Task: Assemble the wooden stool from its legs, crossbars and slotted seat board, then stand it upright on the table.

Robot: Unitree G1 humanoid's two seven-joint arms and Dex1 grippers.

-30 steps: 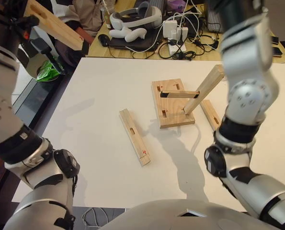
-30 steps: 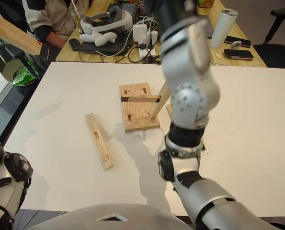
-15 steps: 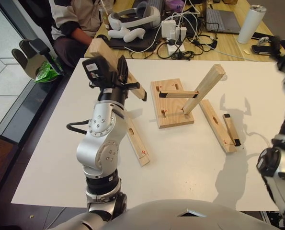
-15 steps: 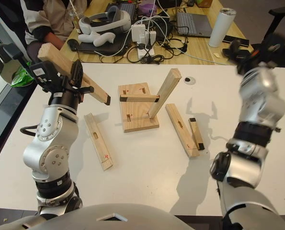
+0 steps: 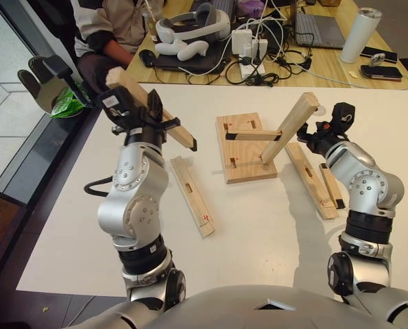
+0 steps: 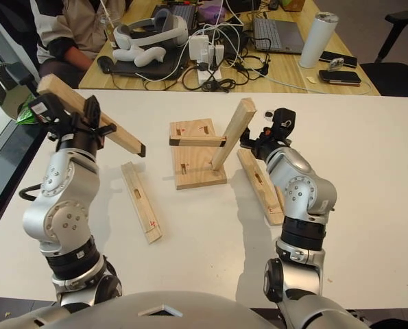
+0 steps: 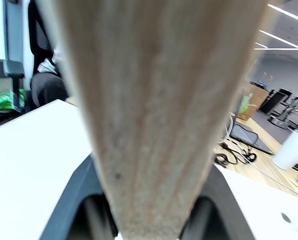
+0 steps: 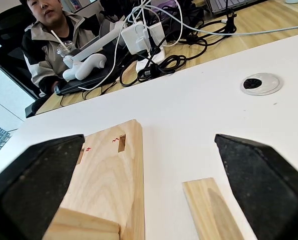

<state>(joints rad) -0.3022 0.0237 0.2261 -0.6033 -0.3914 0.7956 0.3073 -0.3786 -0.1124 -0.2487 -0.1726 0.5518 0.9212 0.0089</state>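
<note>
The slotted seat board [image 5: 243, 164] lies flat mid-table. One leg [image 5: 291, 125] stands tilted in it, with a crossbar [image 5: 254, 135] jutting from the leg above the board. My right gripper [image 5: 313, 135] is open beside that leg's upper part; in the right wrist view its fingers [image 8: 36, 182] stand wide apart with the seat board's edge and a lying leg seen between them. My left gripper [image 5: 138, 115] is shut on another leg [image 5: 175, 130], held slanted in the air over the table's left side. In the left wrist view that leg [image 7: 154, 115] runs between the dark fingers [image 7: 71, 202].
A third leg [image 5: 193, 197] lies left of the seat board. A fourth leg [image 5: 305, 171] and a short crossbar [image 5: 330, 185] lie to its right. The desk behind holds a headset [image 5: 190, 27], cables, a tumbler [image 5: 358, 24] and a phone.
My right arm swung down from the right edge to the tilted leg's top. My left arm moved the held leg down and right, toward the seat board.
</note>
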